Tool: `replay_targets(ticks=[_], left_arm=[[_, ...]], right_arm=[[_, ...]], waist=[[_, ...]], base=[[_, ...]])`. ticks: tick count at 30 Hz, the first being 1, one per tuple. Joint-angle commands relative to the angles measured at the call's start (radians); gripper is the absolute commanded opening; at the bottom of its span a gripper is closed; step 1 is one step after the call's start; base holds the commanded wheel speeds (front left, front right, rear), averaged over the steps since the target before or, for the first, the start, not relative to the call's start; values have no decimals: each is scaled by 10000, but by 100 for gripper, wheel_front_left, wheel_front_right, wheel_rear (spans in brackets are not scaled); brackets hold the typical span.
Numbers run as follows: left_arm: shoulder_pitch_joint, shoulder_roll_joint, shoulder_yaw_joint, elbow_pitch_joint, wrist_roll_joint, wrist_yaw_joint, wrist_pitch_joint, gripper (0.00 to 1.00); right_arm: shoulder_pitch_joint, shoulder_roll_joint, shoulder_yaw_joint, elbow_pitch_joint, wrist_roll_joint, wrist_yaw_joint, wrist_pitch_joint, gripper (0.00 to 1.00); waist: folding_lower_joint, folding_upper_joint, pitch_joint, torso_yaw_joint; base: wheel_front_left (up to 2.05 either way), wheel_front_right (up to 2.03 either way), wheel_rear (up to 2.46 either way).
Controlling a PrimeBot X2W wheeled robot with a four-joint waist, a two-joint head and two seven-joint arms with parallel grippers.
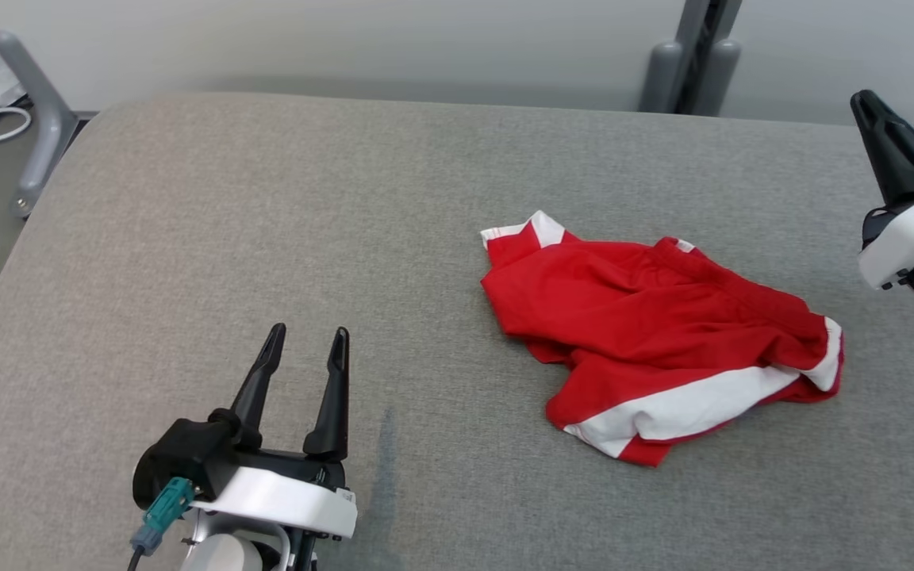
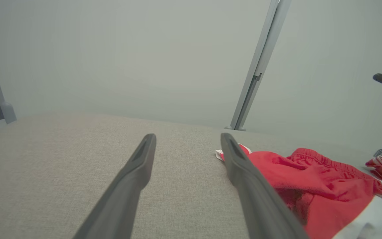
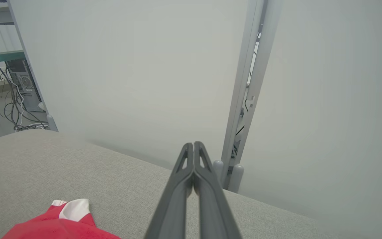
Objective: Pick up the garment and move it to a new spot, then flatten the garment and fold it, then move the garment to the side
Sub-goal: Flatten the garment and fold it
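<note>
Currently sizing up the red garment (image 1: 655, 341): lying crumpled on the grey padded table (image 1: 266, 238), right of centre, with a white-trimmed hem turned toward the far edge. Not gripping it with anything yet. Holding the right gripper (image 1: 865, 101) pinched together on nothing, raised just past the cloth's right side. Holding the left gripper (image 1: 308, 333) spread wide over bare table, well off to the cloth's left. Probably needing to part the right fingers first. Then aiming at a thick bunched ridge such as the waistband, not one thin layer. Coming straight down, closing firmly, and lifting the fabric clear of the table before carrying it.
</note>
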Motion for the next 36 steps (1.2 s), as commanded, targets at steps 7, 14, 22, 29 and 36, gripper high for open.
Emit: replay_targets(ticks=[7, 14, 22, 29, 36], left_arm=[[185, 36, 551, -288, 124, 80, -45, 100], [484, 36, 848, -451, 70, 85, -45, 100], [701, 36, 788, -315, -167, 43, -45, 100], [670, 36, 702, -154, -198, 9, -45, 100], [708, 36, 570, -119, -205, 3, -45, 100]], right_arm=[[2032, 592, -3205, -2173, -2433, -1, -84, 0], [5134, 2221, -5678, -4923, -4652, -3, -86, 0], [7140, 3875, -6700, -5975, -4966, -3, -87, 34], [7684, 4162, -6736, -6224, -5301, -3, -88, 100], [7680, 4130, -6877, -6285, -5335, -3, -88, 100]], waist=[[0, 0, -560, -836], [0, 0, -953, -1385], [0, 0, -1094, -1434], [0, 0, -1096, -1379], [0, 0, -1059, -1210]], base=[[0, 0, 0], [0, 0, 0], [0, 0, 0], [0, 0, 0], [0, 0, 0]])
